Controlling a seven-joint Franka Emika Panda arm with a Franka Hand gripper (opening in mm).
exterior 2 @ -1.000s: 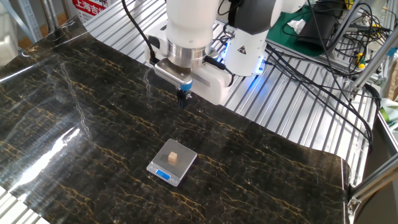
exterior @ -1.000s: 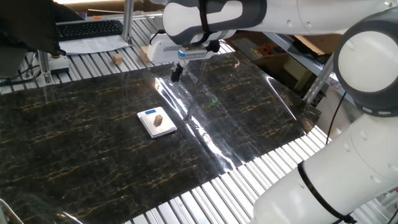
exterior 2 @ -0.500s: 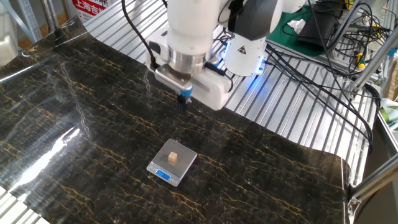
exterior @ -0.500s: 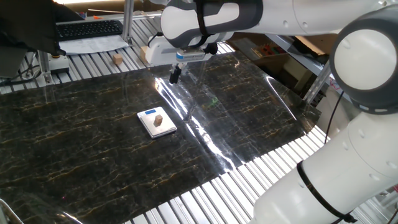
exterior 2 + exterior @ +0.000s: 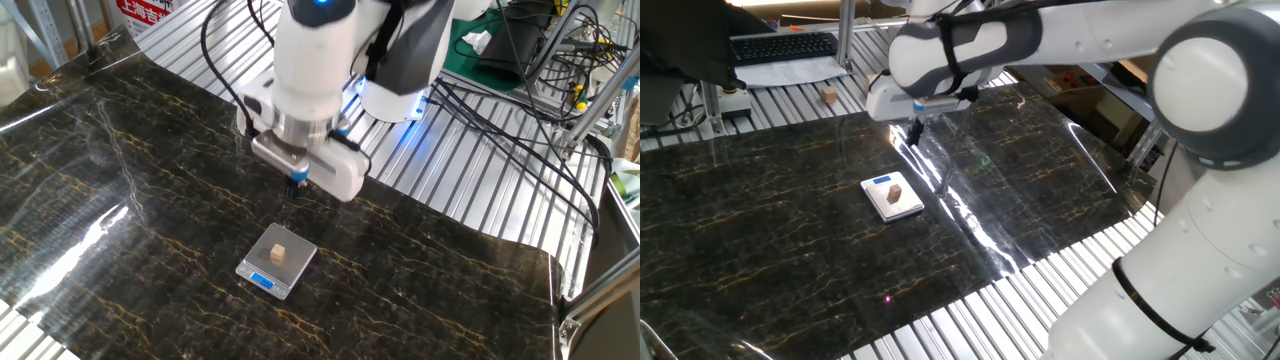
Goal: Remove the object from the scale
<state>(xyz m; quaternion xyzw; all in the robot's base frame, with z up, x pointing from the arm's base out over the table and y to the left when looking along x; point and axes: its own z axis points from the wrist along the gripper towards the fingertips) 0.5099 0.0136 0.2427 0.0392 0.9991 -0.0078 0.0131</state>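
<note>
Object [image 5: 897, 187] sits approx. centered on scale [image 5: 891, 197] plate. Gripper [image 5: 916, 131] hangs above mat, near scale, not touching; fingers appear clenched together, empty.

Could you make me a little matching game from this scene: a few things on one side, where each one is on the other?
Things:
1. small wooden cube
2. scale
3. pincer
4. keyboard

Places:
A. flat on the dark marbled mat
B. in the air beyond the scale
C. on the scale's plate
D. on the slatted table past the mat

Pairs: 1-C, 2-A, 3-B, 4-D
</note>
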